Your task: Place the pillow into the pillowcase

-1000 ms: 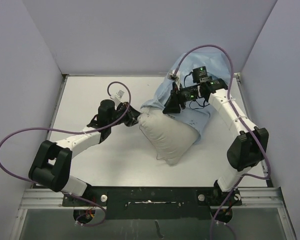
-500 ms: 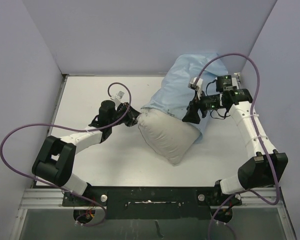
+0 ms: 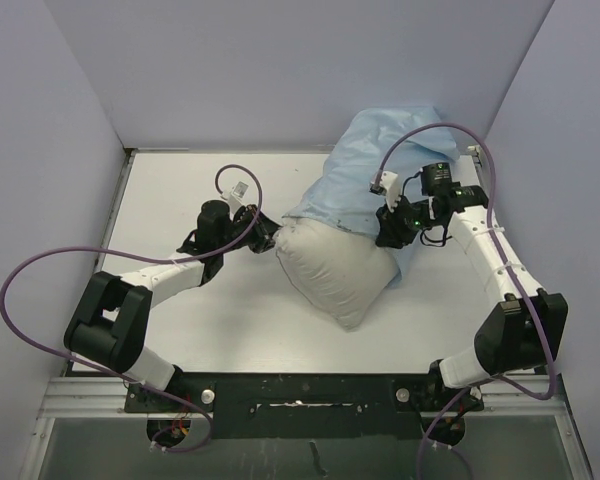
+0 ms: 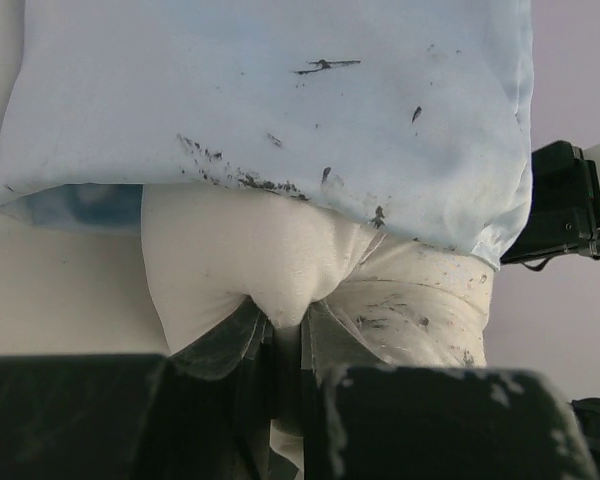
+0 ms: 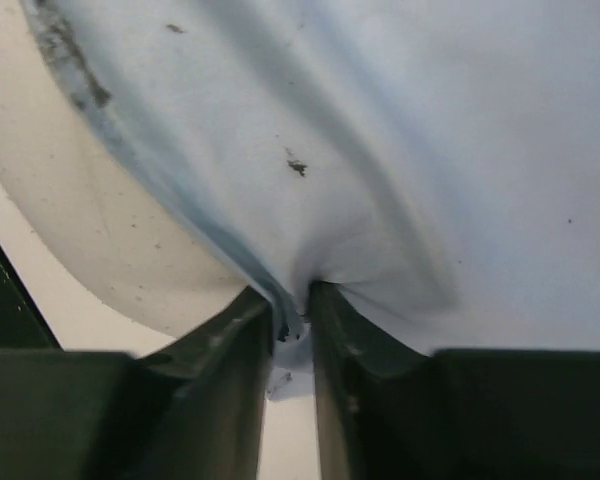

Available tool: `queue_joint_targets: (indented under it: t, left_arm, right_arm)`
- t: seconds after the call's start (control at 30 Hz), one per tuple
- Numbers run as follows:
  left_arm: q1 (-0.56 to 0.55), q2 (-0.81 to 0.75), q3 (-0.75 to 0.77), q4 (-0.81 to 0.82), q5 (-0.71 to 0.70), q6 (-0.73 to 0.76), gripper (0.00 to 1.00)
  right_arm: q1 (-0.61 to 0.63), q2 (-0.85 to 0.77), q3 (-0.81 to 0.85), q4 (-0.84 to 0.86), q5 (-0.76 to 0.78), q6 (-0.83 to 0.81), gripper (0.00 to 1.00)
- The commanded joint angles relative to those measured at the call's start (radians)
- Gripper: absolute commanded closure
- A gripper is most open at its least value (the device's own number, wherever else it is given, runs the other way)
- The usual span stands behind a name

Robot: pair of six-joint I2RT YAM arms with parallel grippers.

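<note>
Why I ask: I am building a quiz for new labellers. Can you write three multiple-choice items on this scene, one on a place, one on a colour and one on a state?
1. Where is the pillow's far end?
A. inside the pillowcase
B. hanging over the near edge
C. lying bare, apart from any cloth

2. What colour is the pillowcase?
A. red
B. light blue
C. green

3. The right hand is:
A. open wide
B. holding a cable
C. shut on the pillowcase

Answers: 1 A, the blue cloth covers that end; 2 B, it is pale blue in every view; 3 C, the right wrist view shows blue fabric pinched in it.
</note>
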Motion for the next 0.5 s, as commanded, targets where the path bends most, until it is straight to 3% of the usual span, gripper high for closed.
queue_joint_targets:
  t: [0.0, 0.1, 0.27, 0.47]
  left_arm:
    - [0.009, -0.004, 0.016, 0.083, -0.017, 0.024, 1.0]
    - [0.009, 0.014, 0.031, 0.078, -0.011, 0.027, 1.0]
    - [0.009, 0.055, 0.077, 0.065, 0.004, 0.038, 1.0]
    - [0.016, 0.044, 0.118, 0.001, -0.017, 0.079, 0.97]
  right_arm:
    - [0.04, -0.005, 0.075, -0.021, -0.075, -0.023, 0.83]
    - [0.114, 0.007, 0.189, -0.125, -0.237, -0.099, 0.94]
    - [0.208, 0.107, 0.396, -0.227, -0.56, -0.114, 0.99]
    - [0.177, 0.204, 0.319, 0.009, -0.363, 0.119, 0.98]
